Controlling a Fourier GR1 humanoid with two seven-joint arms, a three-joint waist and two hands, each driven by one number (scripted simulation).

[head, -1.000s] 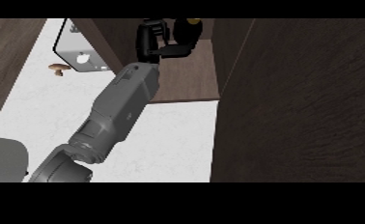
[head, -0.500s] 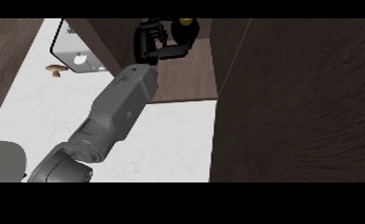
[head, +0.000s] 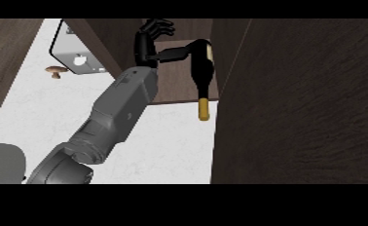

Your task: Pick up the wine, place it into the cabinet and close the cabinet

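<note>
Wine bottle (head: 202, 76) at upper centre of frame, lying on cabinet (head: 173, 86) shelf, gold-capped neck overhanging shelf edge toward counter (head: 165, 137); robot hand (head: 152, 37) beside bottle base, fingers spread, thumb touching bottle, likely releasing; cabinet not yet shut.

light: even, soft | counter (head: 179, 142): bright | cabinet (head: 302, 103): dim
</note>
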